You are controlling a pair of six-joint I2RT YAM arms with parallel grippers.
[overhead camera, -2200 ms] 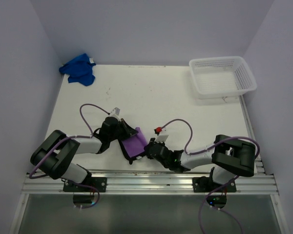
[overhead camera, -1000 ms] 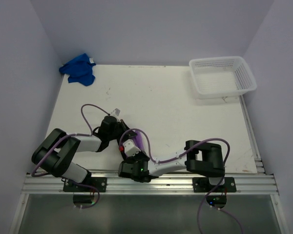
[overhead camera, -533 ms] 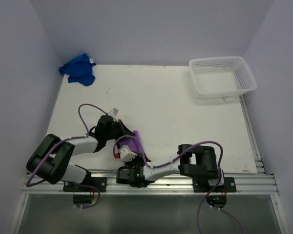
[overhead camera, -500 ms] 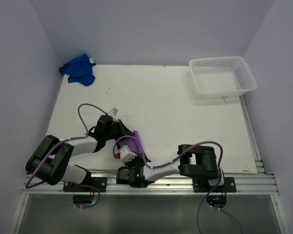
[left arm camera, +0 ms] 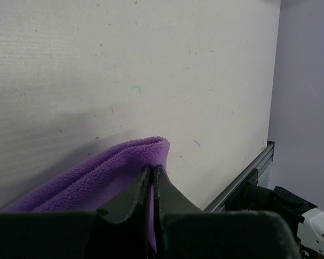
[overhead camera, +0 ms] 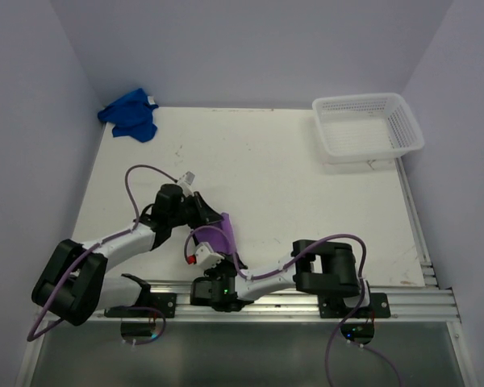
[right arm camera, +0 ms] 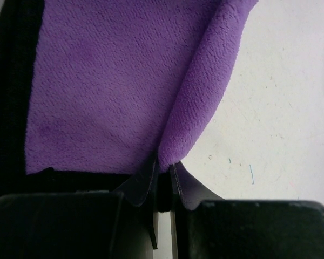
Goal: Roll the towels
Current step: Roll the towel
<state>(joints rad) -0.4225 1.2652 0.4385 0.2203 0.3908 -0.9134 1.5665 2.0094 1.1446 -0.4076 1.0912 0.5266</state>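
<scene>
Two robot arms reach inward over a white table point(overhead camera: 266, 161), meeting at a purple towel point(overhead camera: 223, 232) close to the table's near edge. The left gripper point(left arm camera: 152, 169) has its two dark fingers point(left arm camera: 134, 195) almost together, with only a thin slit between them. The purple towel lies directly under and ahead of its fingertips, its rounded folded edge just past them. A sliver of purple shows in the slit, but I cannot tell whether cloth is actually pinched there.

The right gripper point(right arm camera: 163, 168) comes at the same towel from the opposite side. It is clamped on the towel: a raised fold of purple cloth runs down into the narrow gap between its fingers point(right arm camera: 140, 186). The rest of the towel stretches up ahead of the fingertips toward the left gripper.

A crumpled blue towel point(overhead camera: 131, 115) lies well away from both grippers, at the table's far left corner. A white mesh basket point(overhead camera: 403, 121) sits at the far right corner, also well apart from them.
</scene>
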